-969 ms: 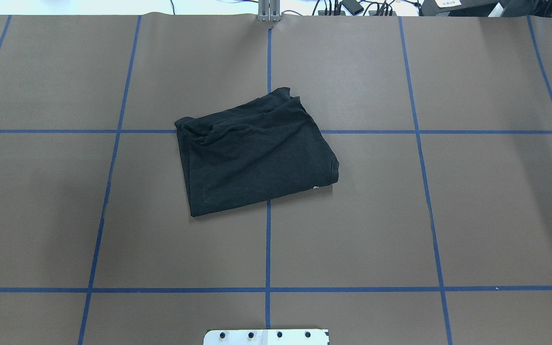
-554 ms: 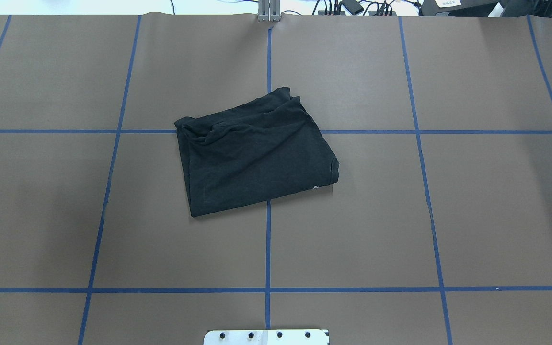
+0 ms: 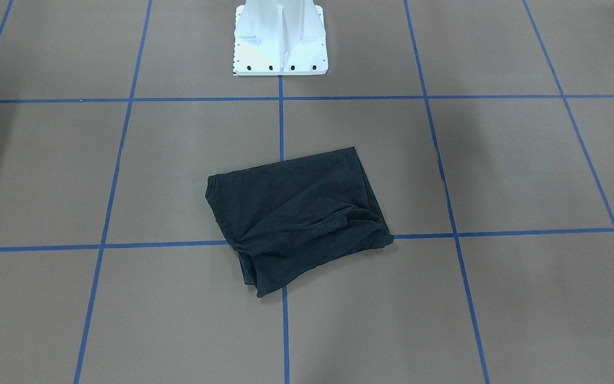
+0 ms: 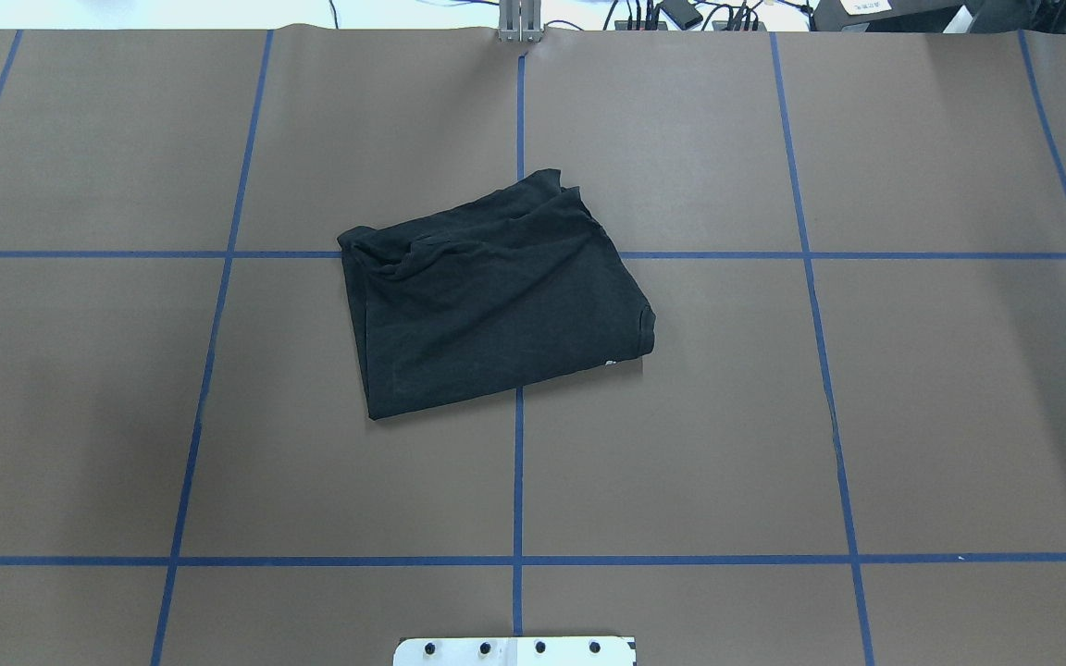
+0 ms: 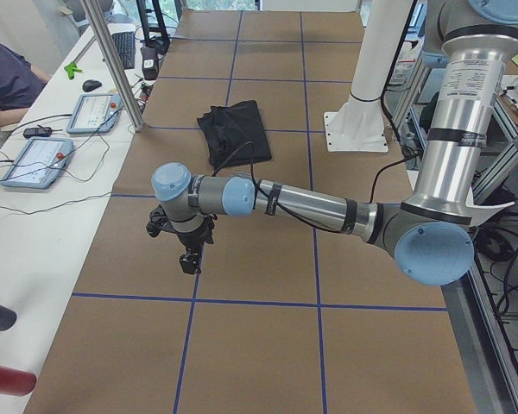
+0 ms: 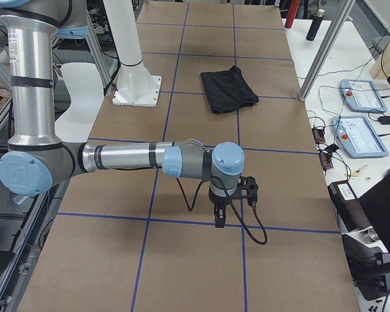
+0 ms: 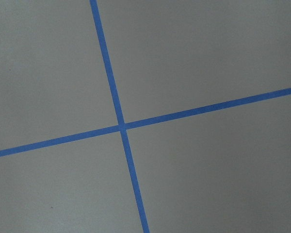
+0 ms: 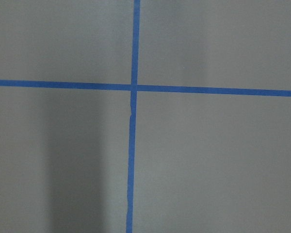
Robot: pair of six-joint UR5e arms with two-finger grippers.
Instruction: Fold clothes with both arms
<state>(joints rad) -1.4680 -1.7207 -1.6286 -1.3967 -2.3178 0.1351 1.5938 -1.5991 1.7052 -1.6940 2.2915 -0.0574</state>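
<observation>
The black T-shirt [image 4: 496,296] lies folded into a rough rectangle at the table's middle, with wrinkles along its far edge. It also shows in the front view [image 3: 296,213] and both side views [image 5: 235,129] [image 6: 229,88]. Its logo is hidden; only a small white speck [image 4: 611,362] shows at one corner. My left gripper [image 5: 188,259] hangs over bare table far to the shirt's left. My right gripper [image 6: 219,218] hangs over bare table far to its right. Both point down, away from the shirt. I cannot tell whether either is open or shut.
The white pedestal base [image 3: 280,37] stands at the table's near edge. Blue tape lines [image 4: 516,462] grid the brown table. Control pendants [image 5: 39,159] [image 6: 361,94] and metal posts [image 5: 112,60] [image 6: 325,45] stand along the far edge. A person [image 5: 4,73] sits there.
</observation>
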